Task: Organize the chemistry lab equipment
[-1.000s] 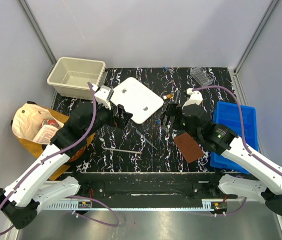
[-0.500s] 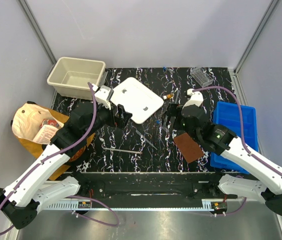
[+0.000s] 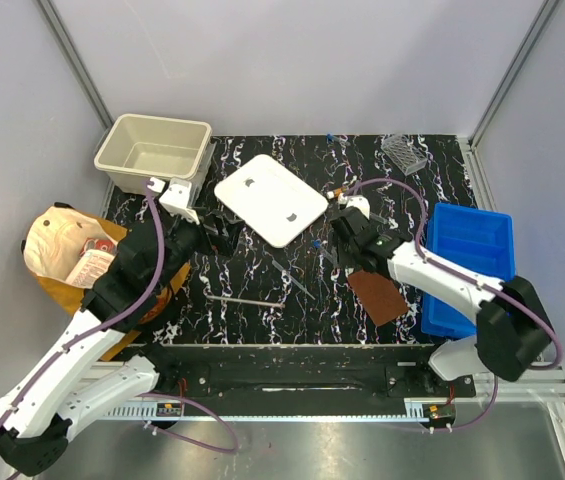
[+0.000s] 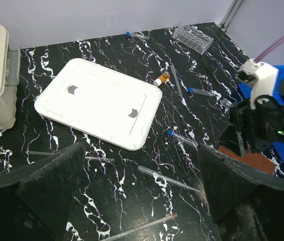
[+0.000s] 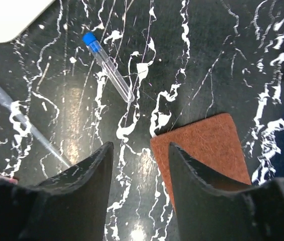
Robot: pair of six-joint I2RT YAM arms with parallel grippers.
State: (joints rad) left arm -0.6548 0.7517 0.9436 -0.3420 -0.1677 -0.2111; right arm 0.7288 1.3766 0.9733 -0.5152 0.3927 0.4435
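No legible text or labels

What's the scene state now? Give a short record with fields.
left end effector: open, empty, near the white lid
right end effector: jaws apart, empty, at a corner of the brown pad
blue-capped tube: lying loose on the table
tube rack: far right of the table
blue bin: right edge
beige bin: far left corner

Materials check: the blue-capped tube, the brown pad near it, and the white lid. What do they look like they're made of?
Blue-capped tube: clear and glossy, either glass or clear plastic. The marbled tabletop shows through it.
Brown pad: matte with a fibrous texture, probably felt or a scouring-type material.
White lid: smooth, with rounded corners and a raised rim, so it looks like moulded plastic.
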